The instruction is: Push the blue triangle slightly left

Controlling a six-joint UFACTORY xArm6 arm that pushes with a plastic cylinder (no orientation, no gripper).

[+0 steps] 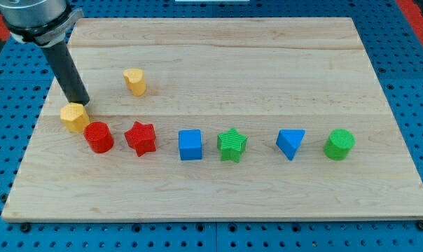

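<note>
1. My tip [83, 103] is at the view's left, at the lower end of the dark rod that slants down from the view's top left corner. There is no gripper on this arm, so nothing is open, closed or held; the rod only rests its end at the table [267, 203] surface.
2. The tip sits just at the upper edge of the yellow hexagonal block [75, 117]; whether it touches the block cannot be told.
3. A second yellow block [134, 81], a short rounded one, stands apart toward the view's top right of the tip.
4. Just below and right of the yellow hexagonal block is the red cylinder [99, 136], very close to it.
5. A row runs on toward the view's right: the red star [141, 138], the blue cube [190, 145], the green star [232, 145].
6. The blue triangle [290, 143] comes next in the row, well apart from the tip, between the green star and the green cylinder [339, 144], touching neither.
7. The blue triangle is a solid wedge with a flat, lighter blue triangular top face and darker sides narrowing to a point at the view's bottom.
</note>
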